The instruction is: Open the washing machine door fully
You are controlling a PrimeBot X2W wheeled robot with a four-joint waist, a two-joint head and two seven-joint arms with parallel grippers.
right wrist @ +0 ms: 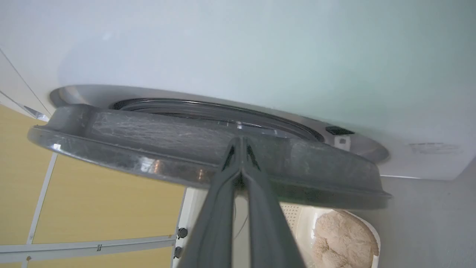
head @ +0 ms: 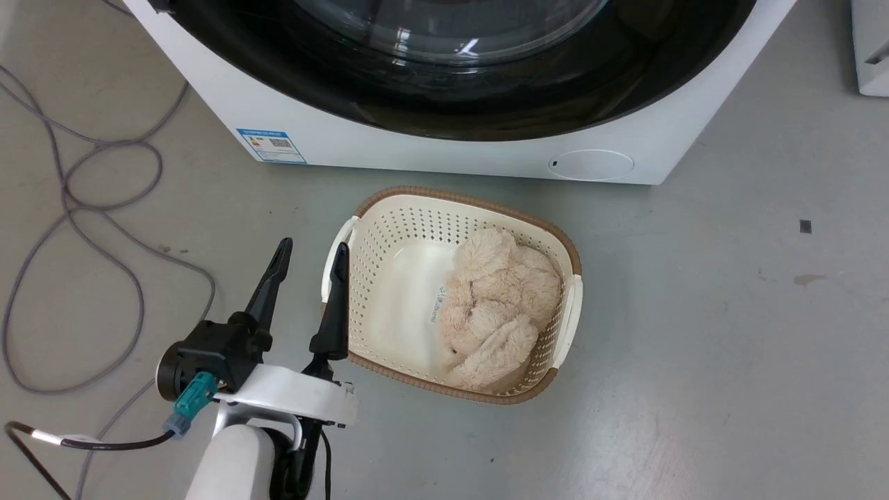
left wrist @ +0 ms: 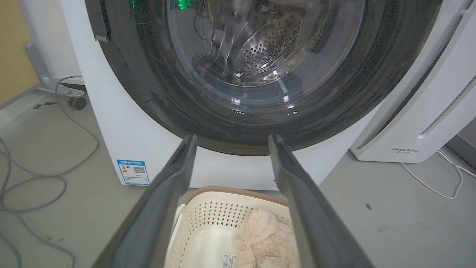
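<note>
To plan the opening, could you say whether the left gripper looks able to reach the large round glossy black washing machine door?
Probably yes: the open left gripper faces the glossy black door, nothing between; the cream perforated basket lies below its fingers.

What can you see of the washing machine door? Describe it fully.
The washing machine door is a large round panel, glossy black, with a bulging clear glass bowl at its centre through which the perforated steel drum shows. Its edge rim looks matte grey and scuffed. It stands ajar, a gap showing between it and the white washing machine. The shut right tool has its tips at that rim.
</note>
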